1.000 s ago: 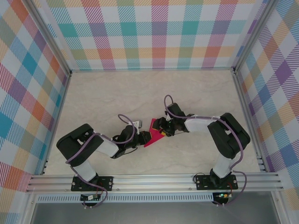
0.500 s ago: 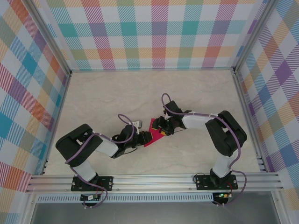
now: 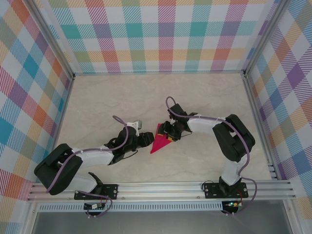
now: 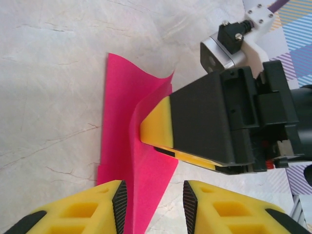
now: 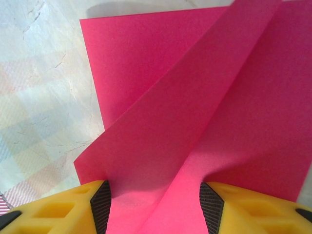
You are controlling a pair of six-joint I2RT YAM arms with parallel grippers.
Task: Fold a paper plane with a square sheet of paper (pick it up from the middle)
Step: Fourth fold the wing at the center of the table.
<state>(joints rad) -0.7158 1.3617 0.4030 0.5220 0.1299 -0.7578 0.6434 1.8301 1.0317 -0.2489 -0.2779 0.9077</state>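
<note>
Top external view: square sheet of paper (image 3: 157,144), magenta and partly folded to a point, lies mid-table between the two arms. Left gripper (image 4: 153,195): fingers apart, the sheet's near corner outside the gap, nothing pinched. Right gripper (image 5: 155,200): jaws about half spread, a raised flap running between the pads, unclamped. Judgement: the step in hand is setting a diagonal fold. To do it well, one tip pins the layers flat while the other sweeps along the crease, low and slow, so the thin paper does not skid.
</note>
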